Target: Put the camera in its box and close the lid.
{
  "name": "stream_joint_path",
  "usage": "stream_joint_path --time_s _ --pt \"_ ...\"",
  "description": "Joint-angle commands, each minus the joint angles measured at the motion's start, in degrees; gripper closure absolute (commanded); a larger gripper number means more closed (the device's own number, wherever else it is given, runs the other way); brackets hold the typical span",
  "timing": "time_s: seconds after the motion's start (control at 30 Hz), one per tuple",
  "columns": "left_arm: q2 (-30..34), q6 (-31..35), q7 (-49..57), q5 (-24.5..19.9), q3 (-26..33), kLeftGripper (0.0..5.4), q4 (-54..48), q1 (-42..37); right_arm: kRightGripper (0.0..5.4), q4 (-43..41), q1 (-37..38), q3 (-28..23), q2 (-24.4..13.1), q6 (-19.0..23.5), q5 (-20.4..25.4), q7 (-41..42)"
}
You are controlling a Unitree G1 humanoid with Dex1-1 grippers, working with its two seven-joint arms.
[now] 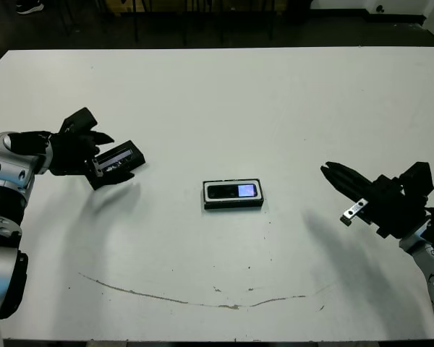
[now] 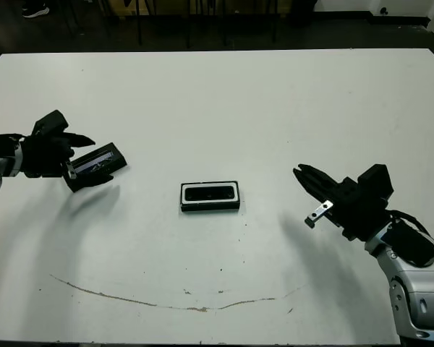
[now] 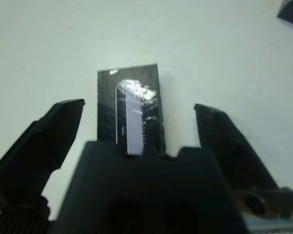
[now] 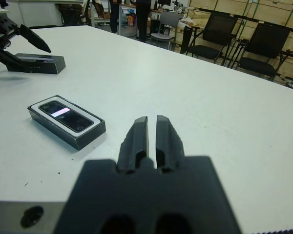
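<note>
While the camera (image 1: 232, 191) is already lying screen-up inside the box (image 1: 233, 204) at the middle of the bench (image 1: 217, 101), the lid (image 1: 118, 160) is sitting well to the left of the box, and the left gripper (image 3: 136, 131) is hovering over it with its fingers (image 3: 53, 129) spread wide on either side, gripping nothing yet. The right gripper (image 4: 149, 136) is waiting well to the right of the box, its fingers pressed almost together and empty. To do this step well, the left fingers should probably be closing squarely across the lid's narrow width, keeping it level, so it can be carried over and lowered flush onto the box.
</note>
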Motion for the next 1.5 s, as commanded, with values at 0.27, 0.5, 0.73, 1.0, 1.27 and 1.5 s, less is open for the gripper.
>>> stream_joint_path --time_s 0.27,0.5,0.73,1.0,1.27,1.5 --pt "-0.9 -0.78 1.13 1.02 0.98 0.01 3.57 0.6 5.4 -2.64 1.7 -0.3 -2.09 4.07 0.1 -1.32" --pt "-0.04 -2.71 2.21 2.84 0.26 0.01 3.68 1.18 5.4 -3.35 2.02 -0.65 -2.33 4.3 0.81 -1.23" --pt "0.01 -0.43 -1.27 2.77 0.51 0.01 6.59 0.19 5.4 -4.84 2.44 -0.69 -2.58 5.42 0.73 -2.39" --pt "1.05 -2.12 -4.27 4.1 -0.27 0.01 8.13 0.34 5.4 -4.49 2.33 -0.71 -2.68 4.33 1.25 -1.54" --pt "2.48 -10.6 -2.89 5.61 -1.3 0.01 7.82 2.7 5.4 -3.73 2.24 -0.86 -2.77 3.86 1.33 -1.0" --pt "2.91 -12.72 -2.91 5.01 -0.98 0.01 8.58 3.92 5.4 -5.08 2.56 -0.73 -2.87 4.5 0.45 -1.85"
